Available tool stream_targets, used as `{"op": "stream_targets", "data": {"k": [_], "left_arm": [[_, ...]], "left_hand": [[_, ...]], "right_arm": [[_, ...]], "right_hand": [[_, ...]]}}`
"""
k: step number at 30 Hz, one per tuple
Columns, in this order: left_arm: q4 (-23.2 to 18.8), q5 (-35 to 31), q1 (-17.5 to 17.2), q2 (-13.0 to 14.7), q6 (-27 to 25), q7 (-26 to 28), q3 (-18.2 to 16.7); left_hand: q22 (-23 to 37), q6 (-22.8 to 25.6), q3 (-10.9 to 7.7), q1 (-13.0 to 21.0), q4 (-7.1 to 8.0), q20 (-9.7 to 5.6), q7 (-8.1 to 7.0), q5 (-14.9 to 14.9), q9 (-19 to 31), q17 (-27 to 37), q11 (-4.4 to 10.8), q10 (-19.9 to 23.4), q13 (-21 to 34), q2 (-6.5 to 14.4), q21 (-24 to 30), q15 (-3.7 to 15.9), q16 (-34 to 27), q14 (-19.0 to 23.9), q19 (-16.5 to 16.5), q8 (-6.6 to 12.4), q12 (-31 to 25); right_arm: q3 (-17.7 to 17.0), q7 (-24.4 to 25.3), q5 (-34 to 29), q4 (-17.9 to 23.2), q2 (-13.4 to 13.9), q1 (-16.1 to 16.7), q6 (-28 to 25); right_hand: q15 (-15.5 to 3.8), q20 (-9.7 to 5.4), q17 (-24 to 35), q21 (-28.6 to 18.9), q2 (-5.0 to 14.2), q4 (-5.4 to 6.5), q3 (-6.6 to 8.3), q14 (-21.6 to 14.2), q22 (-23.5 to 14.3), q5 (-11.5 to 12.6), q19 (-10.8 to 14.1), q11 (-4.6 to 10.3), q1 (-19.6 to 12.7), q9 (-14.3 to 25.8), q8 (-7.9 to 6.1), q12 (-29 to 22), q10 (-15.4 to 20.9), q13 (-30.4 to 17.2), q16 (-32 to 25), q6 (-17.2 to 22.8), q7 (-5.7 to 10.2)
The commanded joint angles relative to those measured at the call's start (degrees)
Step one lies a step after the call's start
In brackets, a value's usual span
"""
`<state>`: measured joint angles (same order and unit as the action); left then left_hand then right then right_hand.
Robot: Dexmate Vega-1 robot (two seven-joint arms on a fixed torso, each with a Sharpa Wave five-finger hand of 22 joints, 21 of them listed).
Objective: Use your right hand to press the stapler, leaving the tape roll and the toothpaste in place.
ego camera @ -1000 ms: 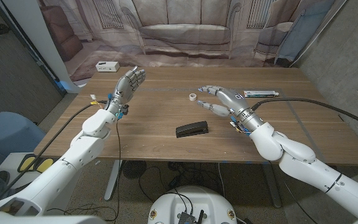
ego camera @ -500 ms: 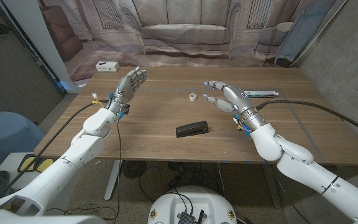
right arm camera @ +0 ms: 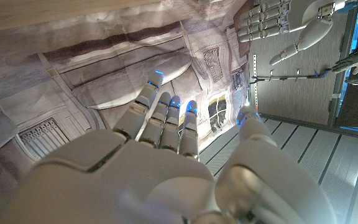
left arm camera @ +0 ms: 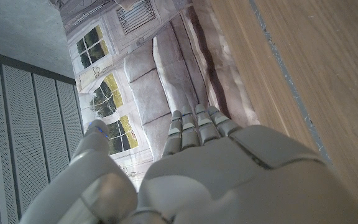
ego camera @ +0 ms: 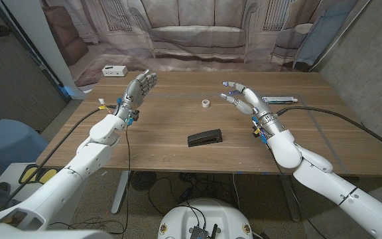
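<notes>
**R hand raised, stapler not yet pressed**

L to R across the wooden table:

- Robot's L hand: up over the far-left part of the table, fingers loosely curved and apart, holding nothing. Not needed for this step; best left parked.
- White box: far-left corner, well apart from everything else.
- Flat black stapler: near-centre, lying on the table, nothing touching it. Long axis runs roughly L–R, tilted a bit so the R end sits slightly farther from the robot. Which end is the hinge and which the mouth: can't tell at this res.
- Small white tape roll: centre, farther back than the stapler, lying flat.
- Robot's R hand: lifted above the table, right of and beyond the stapler, fingers spread and reaching up/away, empty.
- White toothpaste tube: far-right, just past the R hand, long axis L–R.

How to do it well, my judgement: bring the R hand back toward the robot and leftward over the stapler, keeping the path nearer than the tape roll and clear of the tube. Turn palm down, come straight down on the top arm, pref. toward the free end, not the hinge. Push vertically w/o sideways shove so the stapler doesn't skid.
</notes>
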<state>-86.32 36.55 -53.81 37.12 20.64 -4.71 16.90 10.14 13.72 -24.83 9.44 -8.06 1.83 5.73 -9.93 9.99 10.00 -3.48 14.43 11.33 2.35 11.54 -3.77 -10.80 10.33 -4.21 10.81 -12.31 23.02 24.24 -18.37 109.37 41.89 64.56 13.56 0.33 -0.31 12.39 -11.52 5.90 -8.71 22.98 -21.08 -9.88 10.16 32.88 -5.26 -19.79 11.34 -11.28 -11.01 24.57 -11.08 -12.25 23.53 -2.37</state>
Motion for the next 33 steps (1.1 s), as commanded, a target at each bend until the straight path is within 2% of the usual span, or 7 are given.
{"op": "stream_targets", "data": {"k": [1,5,11,21,28,33], "left_arm": [[-1.06,-0.32,-1.5,-0.36,1.63,1.44,-0.73],[-1.06,-0.43,-1.61,-0.18,1.61,1.19,-0.64],[-1.14,0.09,-1.57,-0.15,1.61,0.54,-0.67],[0.37,0.34,-0.28,-0.39,1.96,-1.45,-0.04],[-0.07,-0.04,-0.71,0.02,2.4,-0.6,-0.71],[0.37,0.44,0.31,0.03,1.29,-1.5,-0.24]], "left_hand": [[0.17,0.35,-0.55,0.47,0.0,-0.11,-0.17,0.07,0.34,0.23,0.12,0.38,0.08,-0.15,-0.15,-0.1,0.04,0.28,0.0,-0.01,0.09],[0.17,0.35,-0.55,0.47,0.0,-0.03,-0.12,0.07,0.34,0.23,0.0,0.39,0.08,-0.16,-0.16,-0.2,0.04,0.29,0.02,-0.02,0.09],[0.17,0.39,-0.55,0.47,0.0,-0.12,-0.13,0.08,0.34,0.23,0.22,0.51,0.08,-0.17,-0.15,-0.14,0.05,0.28,0.0,-0.01,0.05],[0.17,0.37,-0.54,0.46,0.01,-0.09,-0.12,0.08,0.34,0.23,0.16,0.41,0.08,-0.19,-0.16,-0.15,0.05,0.29,0.05,-0.02,0.1],[0.17,0.34,-0.54,0.46,0.02,-0.03,-0.1,0.08,0.34,0.23,0.07,0.39,0.08,-0.19,-0.15,-0.19,0.05,0.29,0.03,-0.04,0.11],[0.17,0.38,-0.54,0.46,0.02,-0.05,-0.16,0.07,0.34,0.23,0.17,0.42,0.08,-0.19,-0.16,-0.14,0.05,0.29,0.04,-0.03,0.1]], "right_arm": [[-1.8,-0.97,7.94,-1.37,-2.37,0.42,3.9],[-1.99,-2.19,12.73,-3.1,-4.06,0.08,6.23],[-2.74,-5.12,20.37,-3.39,-5.51,0.6,7.03],[-3.8,-6.55,25.35,-3.59,-6.86,1.37,7.87],[-4.41,-9.6,33.1,-5.7,-8.54,0.12,8.78],[-4.97,-11.45,38.78,-6.81,-9.4,-0.11,8.42]], "right_hand": [[0.74,0.24,0.34,-0.11,-0.48,-0.03,-0.54,0.47,0.02,-0.1,-0.05,-0.83,-0.32,0.08,-0.06,-0.21,0.03,-0.09,0.23,0.03,-0.44],[1.12,0.54,0.38,0.29,-0.78,0.1,-0.86,1.39,0.02,-0.17,-0.96,-1.18,-0.03,0.09,-0.07,-0.19,-0.15,-0.12,0.5,-0.04,-0.52],[1.15,0.69,0.4,0.49,-0.9,0.19,-1.06,1.99,0.01,-0.19,-1.51,-1.5,0.15,0.09,-0.08,-0.15,-0.37,-0.14,0.65,-0.08,-0.73],[1.56,0.69,0.43,0.43,-0.72,0.2,-1.1,2.04,0.02,-0.16,-1.38,-1.67,0.04,0.08,0.17,0.01,-0.94,-0.15,0.52,-0.87,-1.51],[1.83,0.86,0.45,0.51,-0.75,0.26,-1.23,2.16,0.03,-0.18,-1.61,-1.85,0.11,0.07,0.19,0.06,-1.18,-0.16,0.49,-1.04,-1.8],[2.07,0.9,0.48,0.53,-0.84,0.37,-1.39,2.4,0.03,-0.21,-1.7,-2.07,0.31,0.07,0.19,0.05,-1.26,-0.16,0.53,-1.14,-1.98]]}}
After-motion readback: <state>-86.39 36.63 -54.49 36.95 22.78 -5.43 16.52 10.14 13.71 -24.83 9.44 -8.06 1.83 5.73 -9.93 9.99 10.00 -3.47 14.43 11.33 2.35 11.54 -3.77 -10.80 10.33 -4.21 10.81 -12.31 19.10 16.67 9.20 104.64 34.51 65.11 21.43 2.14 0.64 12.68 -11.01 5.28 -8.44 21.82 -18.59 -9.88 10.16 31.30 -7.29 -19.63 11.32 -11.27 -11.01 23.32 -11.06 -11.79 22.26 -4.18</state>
